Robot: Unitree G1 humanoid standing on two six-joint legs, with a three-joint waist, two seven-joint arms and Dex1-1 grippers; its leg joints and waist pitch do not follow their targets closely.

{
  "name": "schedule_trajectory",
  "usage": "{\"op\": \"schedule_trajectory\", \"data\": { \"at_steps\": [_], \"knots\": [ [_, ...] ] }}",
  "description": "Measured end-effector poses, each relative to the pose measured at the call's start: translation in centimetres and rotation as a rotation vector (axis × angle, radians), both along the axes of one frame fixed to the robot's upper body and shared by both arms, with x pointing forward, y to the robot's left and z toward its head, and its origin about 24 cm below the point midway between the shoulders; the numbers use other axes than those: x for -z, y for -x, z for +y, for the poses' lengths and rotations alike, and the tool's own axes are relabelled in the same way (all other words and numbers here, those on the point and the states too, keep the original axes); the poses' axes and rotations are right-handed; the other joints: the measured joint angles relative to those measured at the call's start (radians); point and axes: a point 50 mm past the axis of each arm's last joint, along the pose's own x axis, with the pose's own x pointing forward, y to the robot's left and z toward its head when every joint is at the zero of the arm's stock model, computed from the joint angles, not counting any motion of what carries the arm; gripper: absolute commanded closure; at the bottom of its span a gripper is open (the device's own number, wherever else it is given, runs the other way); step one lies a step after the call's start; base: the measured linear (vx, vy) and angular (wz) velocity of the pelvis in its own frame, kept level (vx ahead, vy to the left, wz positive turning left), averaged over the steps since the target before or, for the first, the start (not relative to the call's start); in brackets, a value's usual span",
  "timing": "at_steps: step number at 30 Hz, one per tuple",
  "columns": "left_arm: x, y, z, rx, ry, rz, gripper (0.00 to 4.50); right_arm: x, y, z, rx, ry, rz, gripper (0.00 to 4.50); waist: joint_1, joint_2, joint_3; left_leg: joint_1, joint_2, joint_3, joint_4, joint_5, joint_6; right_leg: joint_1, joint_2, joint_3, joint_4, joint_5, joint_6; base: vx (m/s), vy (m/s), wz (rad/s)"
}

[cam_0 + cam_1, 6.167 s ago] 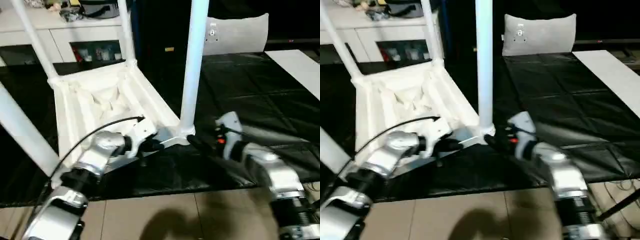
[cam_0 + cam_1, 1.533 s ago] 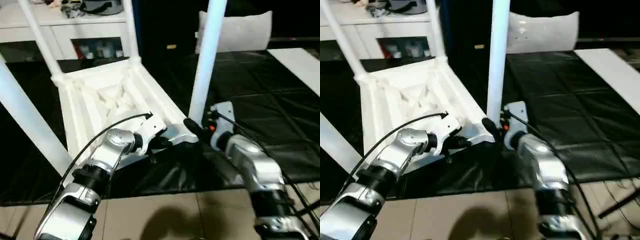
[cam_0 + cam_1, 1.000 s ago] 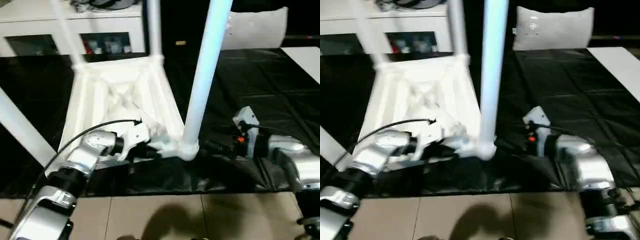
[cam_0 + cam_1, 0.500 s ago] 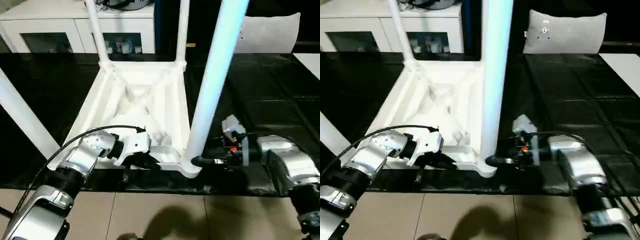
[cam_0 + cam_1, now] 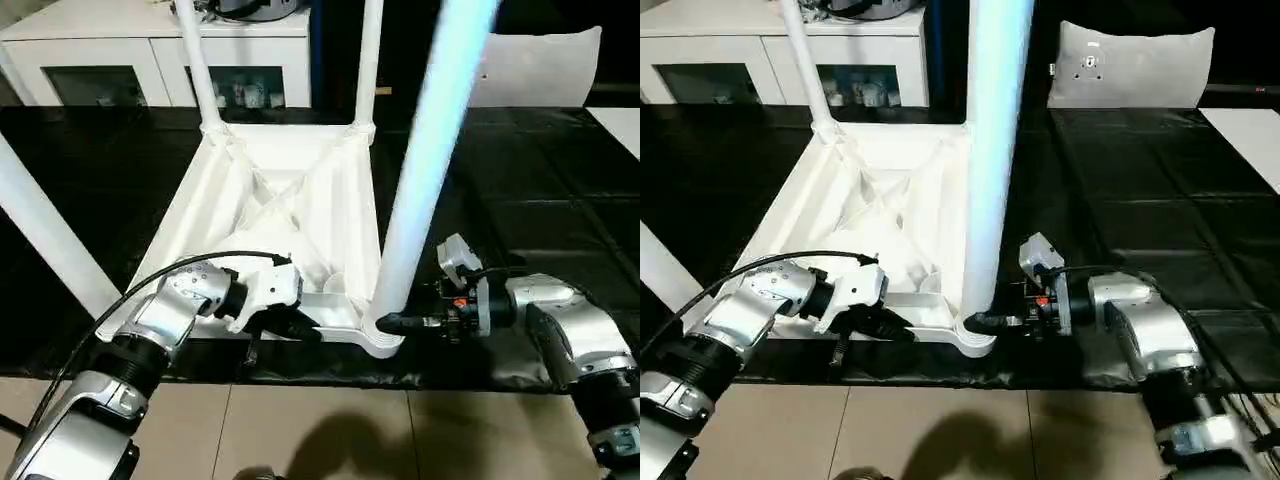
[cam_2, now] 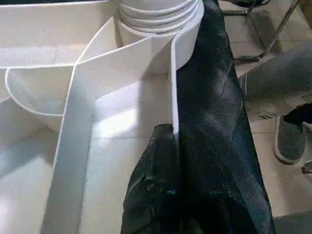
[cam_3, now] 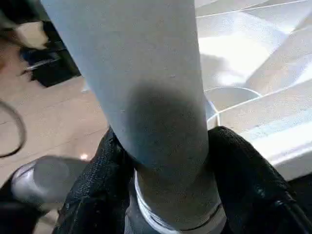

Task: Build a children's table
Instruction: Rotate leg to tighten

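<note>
The children's table top (image 5: 290,200) lies upside down on the black-covered work table, ribbed underside up. Legs stand in its corner sockets: two at the back (image 5: 195,60) (image 5: 368,60), one near left (image 5: 45,240), one near right (image 5: 420,180). My left gripper (image 5: 305,328) is shut on the top's thin front rim (image 6: 171,122), close to the near right socket. My right gripper (image 5: 385,323) reaches in from the right at the foot of the near right leg (image 7: 156,97). Its black fingers (image 7: 243,170) press against both sides of the tube.
A white cabinet (image 5: 150,40) stands behind the table and a grey cushion (image 5: 540,65) at the back right. A white board (image 5: 620,125) lies at the right edge. Tiled floor (image 5: 320,430) begins just below the work table's front edge. A person's shoe (image 6: 292,136) stands on it.
My right gripper's fingers have narrowed from wide open to hugging the foot of the near right leg. The left gripper has kept its hold on the rim. The camera has shifted.
</note>
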Motion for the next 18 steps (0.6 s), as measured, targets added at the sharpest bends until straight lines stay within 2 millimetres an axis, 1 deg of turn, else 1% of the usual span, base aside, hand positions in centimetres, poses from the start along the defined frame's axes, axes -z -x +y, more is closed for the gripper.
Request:
{"op": "schedule_trajectory", "data": {
  "at_steps": [2,4,5,8,10,12,13,14,15,16,18],
  "knots": [
    [0.1,-0.4,0.1,-0.065,-0.007,-0.002,4.5,0.3,-0.3,0.7,0.082,0.001,-0.01,2.41,-0.005,-0.001,0.0,0.003,0.0,0.0,0.0,0.0,-0.006,0.002,0.0,0.0,0.001,-0.001,0.002,0.0,0.0,0.0],
    [0.2,-0.9,0.0,-0.178,0.008,0.013,4.5,0.4,-0.9,1.4,0.224,0.004,-0.019,2.42,-0.025,0.0,0.0,0.004,0.0,0.0,-0.001,0.003,-0.009,0.002,0.0,-0.001,0.0,-0.001,0.002,0.0,0.0,0.0],
    [0.3,-1.2,-0.3,-0.237,0.018,0.018,4.5,0.5,-1.4,1.8,0.317,0.005,-0.025,2.43,-0.039,-0.001,0.0,0.004,0.0,0.0,-0.001,0.004,-0.01,0.002,0.001,-0.001,-0.001,-0.001,0.002,0.0,0.0,0.0],
    [0.5,-1.6,-1.4,-0.338,0.048,0.034,4.5,0.7,-2.2,2.2,0.499,0.014,-0.03,2.45,-0.067,0.0,0.0,0.005,0.0,0.0,-0.001,0.004,-0.01,0.004,0.001,-0.003,-0.008,-0.001,0.002,0.0,0.0,0.0],
    [0.7,-2.0,-2.1,-0.427,0.066,0.035,4.5,0.7,-3.2,3.2,0.635,0.017,-0.035,2.47,-0.089,0.001,0.0,0.003,0.001,-0.001,-0.001,0.004,-0.01,0.004,0.001,-0.005,-0.013,-0.001,0.002,0.0,0.0,0.0],
    [0.6,-2.6,-2.8,-0.505,0.076,0.032,4.5,0.7,-4.1,4.2,0.756,0.024,-0.037,2.47,-0.104,0.005,0.0,0.002,0.001,-0.002,-0.002,0.004,-0.01,0.004,0.001,-0.007,-0.019,-0.001,0.002,0.0,0.0,0.0],
    [0.6,-2.7,-3.2,-0.529,0.077,0.03,4.5,0.6,-4.4,4.5,0.796,0.025,-0.035,2.47,-0.11,0.006,0.0,0.003,0.001,-0.002,-0.001,0.004,-0.01,0.004,0.001,-0.007,-0.02,-0.001,0.002,0.0,0.0,0.0],
    [0.6,-2.9,-3.6,-0.549,0.079,0.026,4.5,0.7,-4.7,4.5,0.828,0.024,-0.038,2.47,-0.112,0.006,0.0,0.003,0.0,-0.002,-0.001,0.005,-0.009,0.004,0.0,-0.007,-0.022,-0.001,0.002,0.0,0.0,0.0],
    [0.5,-2.9,-3.7,-0.56,0.078,0.016,4.5,0.7,-4.7,4.5,0.84,0.018,-0.042,1.94,-0.112,0.006,0.0,0.003,0.0,-0.002,-0.001,0.005,-0.008,0.004,0.0,-0.007,-0.022,-0.001,0.002,0.0,0.0,0.0],
    [0.5,-3.0,-3.8,-0.56,0.077,0.01,4.5,0.7,-4.8,4.5,0.846,0.012,-0.043,1.8,-0.111,0.006,0.0,0.002,0.0,-0.002,-0.001,0.005,-0.008,0.004,0.0,-0.006,-0.022,-0.001,0.002,0.0,0.0,0.0],
    [0.5,-3.0,-3.9,-0.549,0.072,-0.009,4.5,0.6,-4.7,4.7,0.851,-0.026,-0.031,1.8,-0.11,0.007,0.0,0.001,0.0,-0.002,-0.002,0.005,-0.008,0.004,0.0,-0.004,-0.021,0.001,0.002,0.0,0.0,0.0]
  ]
}}
